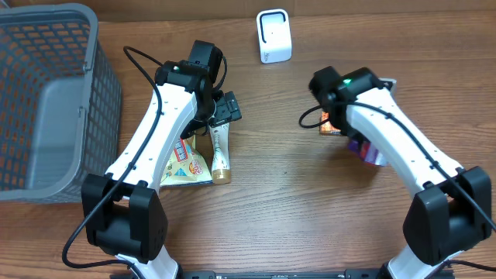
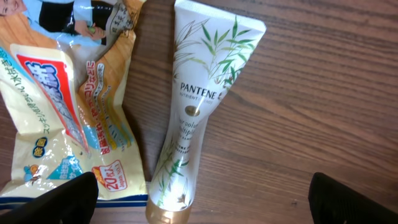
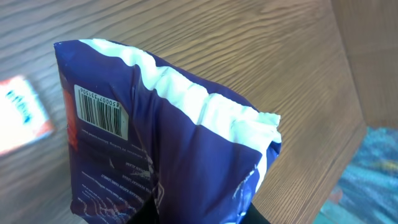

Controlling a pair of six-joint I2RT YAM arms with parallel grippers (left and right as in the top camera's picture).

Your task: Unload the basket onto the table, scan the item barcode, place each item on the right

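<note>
The right claw (image 3: 199, 218) grips the lower part of a blue bag (image 3: 168, 155), jaws narrow and pressed into the foil. The bag's white crimped end (image 3: 205, 106) points away from the wrist. A barcode (image 3: 99, 112) shows on the bag's side panel, facing the wrist camera. From overhead the bag (image 1: 370, 151) sits towards the right side of the table (image 1: 310, 209), mostly hidden under the right arm. A small orange box (image 1: 332, 124) lies just beside it. The white scanner (image 1: 274, 36) stands near the far edge at the middle, well apart from the bag.

The left claw (image 1: 225, 108) hangs wide open and holds nothing. Its dark fingers (image 2: 56, 202) straddle a Pantene tube (image 2: 199, 106) lying flat, with a snack packet (image 2: 62, 106) beside the tube. A grey basket (image 1: 101, 101) occupies the far left corner.
</note>
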